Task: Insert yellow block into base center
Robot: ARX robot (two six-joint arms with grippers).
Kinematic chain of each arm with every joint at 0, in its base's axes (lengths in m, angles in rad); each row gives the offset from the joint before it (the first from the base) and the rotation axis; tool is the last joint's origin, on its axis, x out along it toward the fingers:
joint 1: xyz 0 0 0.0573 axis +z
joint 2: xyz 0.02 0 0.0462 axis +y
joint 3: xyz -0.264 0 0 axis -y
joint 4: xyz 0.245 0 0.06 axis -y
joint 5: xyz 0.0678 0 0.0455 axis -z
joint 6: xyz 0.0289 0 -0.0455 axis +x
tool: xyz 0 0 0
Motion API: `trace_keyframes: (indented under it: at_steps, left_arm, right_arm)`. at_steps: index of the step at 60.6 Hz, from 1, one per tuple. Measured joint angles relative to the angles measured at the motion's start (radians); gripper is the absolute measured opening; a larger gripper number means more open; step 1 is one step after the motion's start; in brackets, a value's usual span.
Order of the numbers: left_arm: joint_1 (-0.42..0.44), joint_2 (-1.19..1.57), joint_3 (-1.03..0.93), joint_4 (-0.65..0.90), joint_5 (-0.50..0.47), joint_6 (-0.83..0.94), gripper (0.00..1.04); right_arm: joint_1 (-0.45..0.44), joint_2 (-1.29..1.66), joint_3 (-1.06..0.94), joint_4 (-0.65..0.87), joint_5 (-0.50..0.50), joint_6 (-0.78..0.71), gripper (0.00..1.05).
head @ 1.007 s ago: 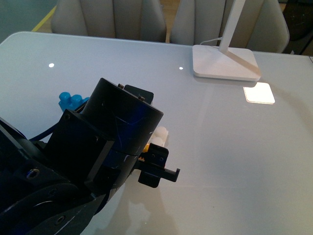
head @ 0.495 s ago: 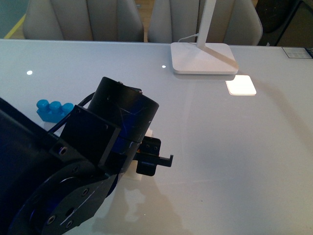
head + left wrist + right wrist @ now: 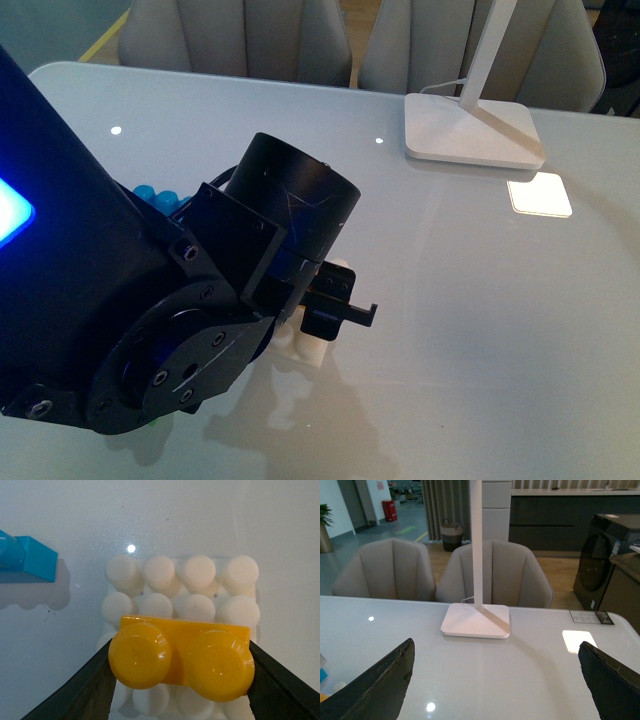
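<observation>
Right now the whole move turns on how the yellow block [image 3: 180, 652] sits over the base [image 3: 200, 572]. The left gripper [image 3: 180, 677] is clenched on the block, one dark finger at each short end. The long axis therefore runs from finger to finger, parallel to the rows of white studs. The block's two round studs point up toward the wrist camera, so its underside faces the base squarely, with no tilt showing.

Two full rows of base studs show beyond the block, and parts of another row peek out on the wrist side. By my reading it hangs roughly over the middle of the grid, centred along its length. Whether it already touches the studs I cannot tell. It looks large against them, which suggests a gap remains, so a straight push down seems the call.

From the front, the left arm hides the block and most of the base [image 3: 312, 348], which lies near the middle of the table. The blue brick [image 3: 25, 557] rests apart, left of the base.

The right gripper [image 3: 495, 687] is released and holds nothing, and it faces the lamp foot [image 3: 476, 621] at the far right. The left arm is plainly the nearer one.
</observation>
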Motion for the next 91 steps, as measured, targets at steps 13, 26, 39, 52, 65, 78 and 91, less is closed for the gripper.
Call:
trace_keyframes:
  at_steps: [13,26,39,52,65,78,91]
  left_arm:
    - [0.002,0.004,-0.012,0.002,-0.008,0.008,0.62]
    - [-0.012,0.012,-0.013,0.0,-0.013,0.008,0.62]
    - [-0.021,0.034,-0.002,-0.011,-0.031,0.005,0.62]
    - [-0.021,0.049,0.018,-0.02,-0.042,0.003,0.62]
    - [-0.021,0.052,0.023,-0.024,-0.045,0.004,0.62]
    - [-0.022,0.07,0.024,-0.012,-0.053,0.005,0.62]
    - [-0.023,0.084,0.036,-0.019,-0.059,0.005,0.62]
  right_arm:
    - [0.0,0.0,0.0,0.0,0.0,0.0,0.96]
    - [0.0,0.0,0.0,0.0,0.0,0.0,0.96]
    - [0.0,0.0,0.0,0.0,0.0,0.0,0.96]
    - [0.0,0.0,0.0,0.0,0.0,0.0,0.96]
    - [0.0,0.0,0.0,0.0,0.0,0.0,0.96]
    - [0.0,0.0,0.0,0.0,0.0,0.0,0.96]
    - [0.0,0.0,0.0,0.0,0.0,0.0,0.96]
